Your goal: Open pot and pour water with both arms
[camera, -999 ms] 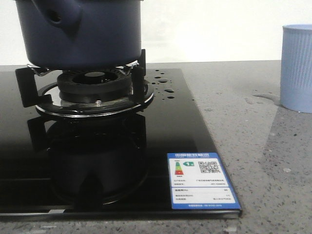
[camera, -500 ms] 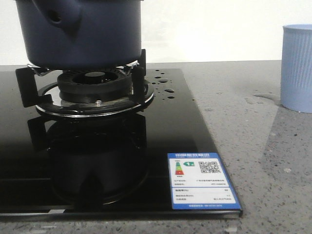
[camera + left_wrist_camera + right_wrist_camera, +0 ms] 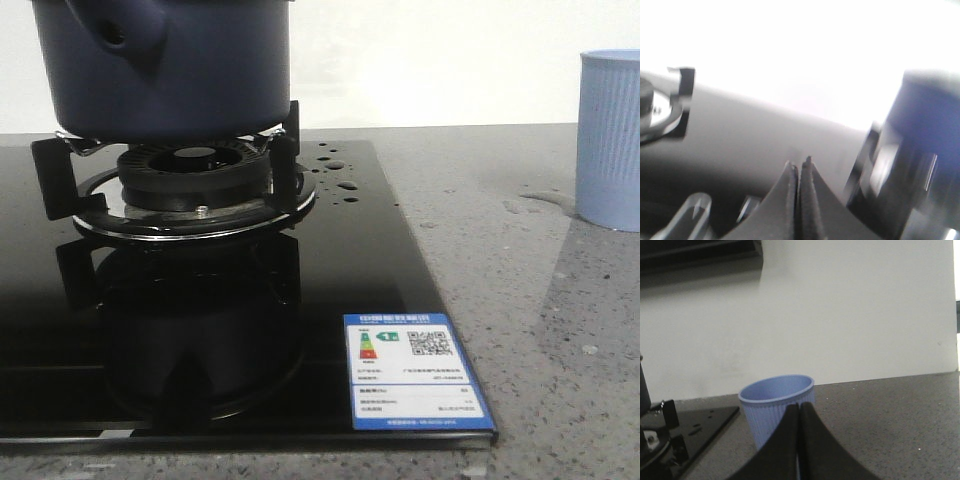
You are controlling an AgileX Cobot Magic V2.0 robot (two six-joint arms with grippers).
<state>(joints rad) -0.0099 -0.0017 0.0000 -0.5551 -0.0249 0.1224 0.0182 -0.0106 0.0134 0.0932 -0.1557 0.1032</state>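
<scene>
Both grippers have their jaws pressed together on nothing: the left gripper (image 3: 800, 167) hangs low over the black hob with the pot (image 3: 927, 150) blurred just beside it, and the right gripper (image 3: 800, 410) points at the cup (image 3: 776, 405) near the bench's right edge. In the front view the pot (image 3: 160, 65) sits on the burner stand (image 3: 190, 190) toward the back-left of the bench, its stubby handle facing forward; its top is cut off by the frame, so whether a lid is on cannot be told. Water (image 3: 335, 175) lies as drops on the hob (image 3: 330, 270) by the burner and as a thin puddle on the bench (image 3: 540, 330) near the cup (image 3: 608, 140). Neither arm touches the pot, so the task looks to be at its approach stage. Next, probably, one gripper must spread its jaws and reach the lid, while the other takes the pot for pouring toward the cup.
</scene>
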